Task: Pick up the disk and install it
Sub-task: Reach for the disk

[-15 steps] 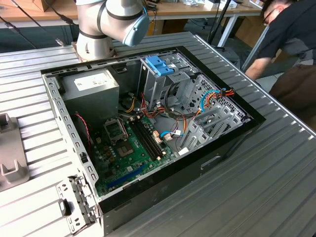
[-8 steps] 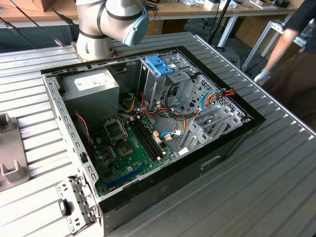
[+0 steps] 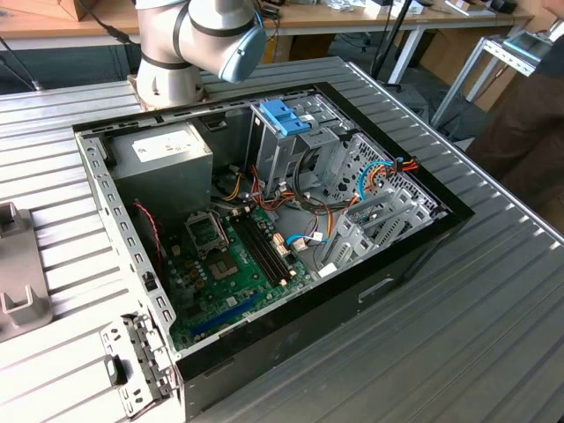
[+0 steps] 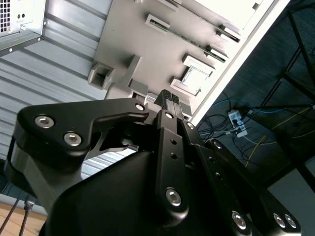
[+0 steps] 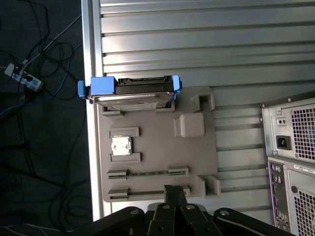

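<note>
Ribbed silver metal table (image 3: 493, 300), carrying everything. Open black desktop computer case (image 3: 388, 273), lying on its side, showing green motherboard (image 3: 238, 273) and blue plastic latch (image 3: 284, 116) atop grey metal drive cage (image 3: 273, 154). Grey robot arm (image 3: 176, 44), standing beyond case in the exterior view. Flat grey plastic fixture tray (image 5: 192, 157), sitting near case at table edge. Grey metal disk in light blue plastic carrier (image 5: 130, 91), resting at one end of tray. Black gripper (image 5: 174, 189), hovering over tray's opposite end, well apart from disk, jaws pressing together, gripping nothing.
</note>
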